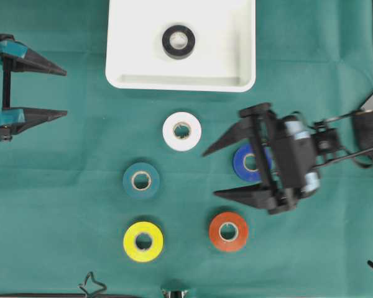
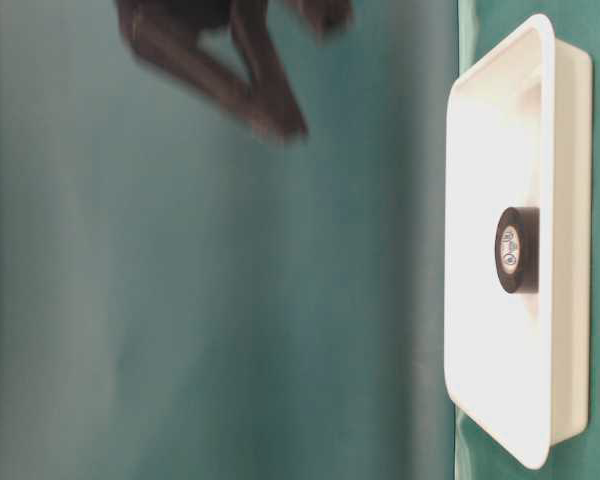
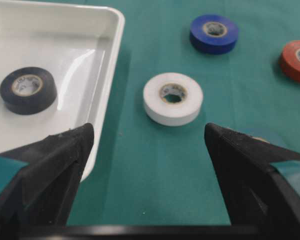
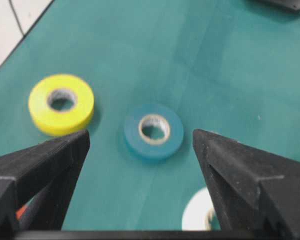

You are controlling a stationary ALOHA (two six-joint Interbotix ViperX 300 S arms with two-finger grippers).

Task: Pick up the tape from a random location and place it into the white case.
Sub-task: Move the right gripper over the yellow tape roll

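Green cloth [image 1: 62,186] is carrying five flat-lying tape rolls; the black tape [image 1: 178,41] is lying in one white case [image 1: 180,81], long axis left-right. Left gripper [image 1: 61,92] and right gripper [image 1: 210,172] are gaping wide, holding nothing.

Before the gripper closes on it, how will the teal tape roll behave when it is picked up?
The teal tape roll lies flat on the green cloth, so it probably will not roll away. It looks like a stiff ring that should keep its shape. Its smooth outer wall may be a little slippery between the fingers.
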